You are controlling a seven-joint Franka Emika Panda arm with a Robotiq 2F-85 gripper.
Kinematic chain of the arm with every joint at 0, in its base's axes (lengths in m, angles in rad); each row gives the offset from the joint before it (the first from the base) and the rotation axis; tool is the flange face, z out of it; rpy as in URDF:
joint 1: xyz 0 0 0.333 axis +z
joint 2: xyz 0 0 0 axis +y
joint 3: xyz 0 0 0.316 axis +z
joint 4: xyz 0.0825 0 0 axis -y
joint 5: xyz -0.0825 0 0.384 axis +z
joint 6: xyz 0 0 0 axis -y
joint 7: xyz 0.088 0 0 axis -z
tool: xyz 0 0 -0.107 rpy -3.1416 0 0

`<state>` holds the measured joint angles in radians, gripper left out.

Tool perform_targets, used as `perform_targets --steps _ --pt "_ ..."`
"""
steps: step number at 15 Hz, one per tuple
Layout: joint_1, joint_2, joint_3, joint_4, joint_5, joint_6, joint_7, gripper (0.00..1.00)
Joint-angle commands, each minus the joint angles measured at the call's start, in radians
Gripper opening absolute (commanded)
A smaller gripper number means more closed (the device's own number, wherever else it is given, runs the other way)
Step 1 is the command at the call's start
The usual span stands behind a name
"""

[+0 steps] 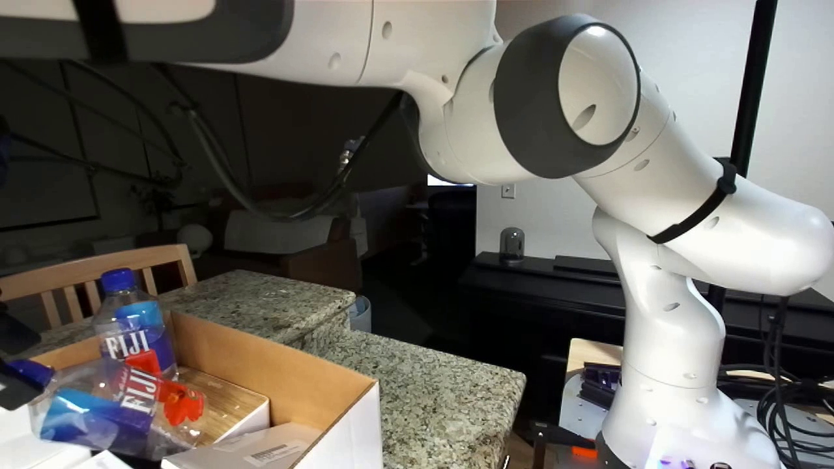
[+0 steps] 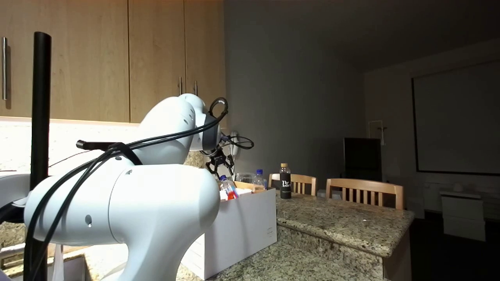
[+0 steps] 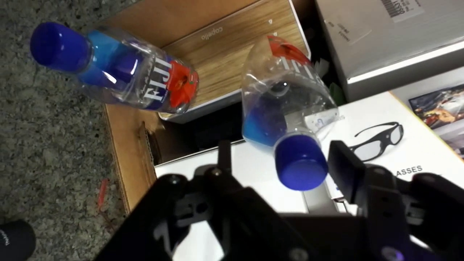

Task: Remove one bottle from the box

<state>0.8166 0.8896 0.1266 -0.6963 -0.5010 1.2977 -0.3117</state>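
Presently the gripper (image 3: 284, 163) stands released at the cap (image 3: 301, 163) of the leaning bottle (image 3: 282, 98)

On the left of the gripper, as the wrist view shows it, a thin red strip (image 3: 103, 194) lies on the granite counter (image 3: 47, 145). Also on the left, but more ahead of the gripper, the upright bottle (image 3: 137, 78) stands inside the box (image 3: 128, 141), at its corner. It has a blue top, the letters FIJI and a red patch. Next to it, more to the right, a wood-patterned carton (image 3: 224, 58) lies in the box.

Directly before the gripper is the bottle of the task, the leaning one. It is of clear plastic with a red-orange patch, inside the box, tilted, its cap toward the gripper. The two fingers (image 3: 344, 172) are spread apart, without grip; the cap appears between them, nearer to the finger on the right. Whether this finger touches it cannot be told. In an exterior view the cap (image 2: 223, 178) shows just below the gripper.

To the right of the gripper, near the finger, a white carton (image 3: 413, 152) with a picture of eyeglasses lies in the box. Farther ahead on the right is a grey carton (image 3: 391, 40) with a barcode label.
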Motion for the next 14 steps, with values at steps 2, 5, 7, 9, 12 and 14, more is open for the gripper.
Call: perform_targets --steps 2,5,7,9,12,14 --pt "0.013 0.054 -0.045 0.1 0.029 -0.05 -0.052 0.34" --pt "0.011 0.078 -0.059 0.145 0.044 -0.061 -0.063 0.13" --pt "0.01 0.093 -0.068 0.178 0.057 -0.069 -0.069 0.13" --pt "0.011 0.108 -0.076 0.21 0.065 -0.084 -0.076 0.06" --pt "0.013 0.129 -0.087 0.255 0.081 -0.1 -0.082 0.1" --pt "0.009 0.14 -0.091 0.281 0.103 -0.105 -0.08 0.31"
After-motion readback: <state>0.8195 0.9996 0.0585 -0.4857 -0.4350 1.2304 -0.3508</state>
